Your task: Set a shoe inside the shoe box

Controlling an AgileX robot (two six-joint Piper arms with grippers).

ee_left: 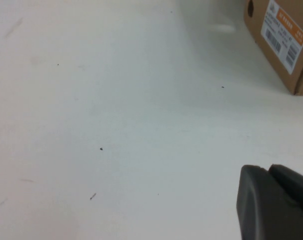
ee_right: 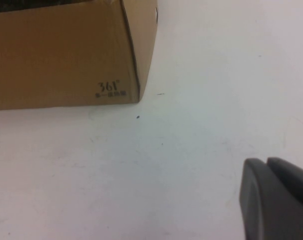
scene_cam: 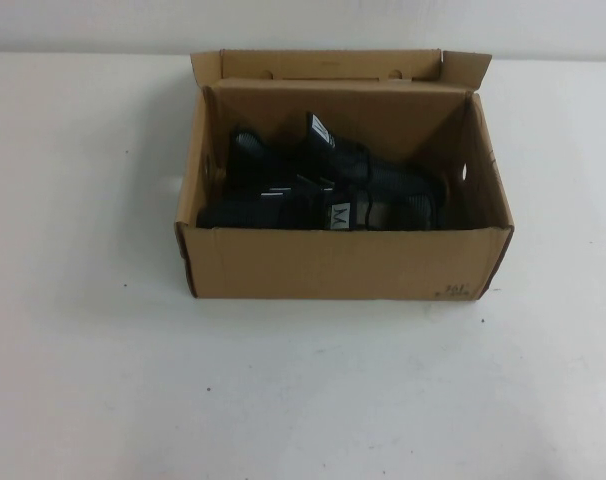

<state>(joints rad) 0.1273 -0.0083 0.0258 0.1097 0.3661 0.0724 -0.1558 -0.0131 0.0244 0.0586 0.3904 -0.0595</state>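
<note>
In the middle of the white table [scene_cam: 93, 380] stands the shoe box [scene_cam: 333, 265], a brown cardboard box with its top open and its short flaps turned outward. The long near wall faces the robot, and small dark print sits at its lower right corner. Inside the box lie two black sneakers side by side. The shoe [scene_cam: 333, 212] is the one closer to the near wall; its grey tongue label with a white zigzag mark shows just above the edge of the cardboard, and its ribbed toe points to the left. Its mate [scene_cam: 318, 150] lies behind it, toward the far wall, with a white-striped pull tab standing up.

No arm appears in the high view. In the left wrist view, the left gripper [ee_left: 274, 205] shows only as a dark piece at the corner of the picture, above bare table, and one corner of the box with a white and orange label [ee_left: 283, 35] is far from it. In the right wrist view, the right gripper [ee_right: 276, 200] is the same kind of dark piece above the table, well apart from the box corner that carries the print. Both grippers are shut, with nothing in the jaws.
</note>
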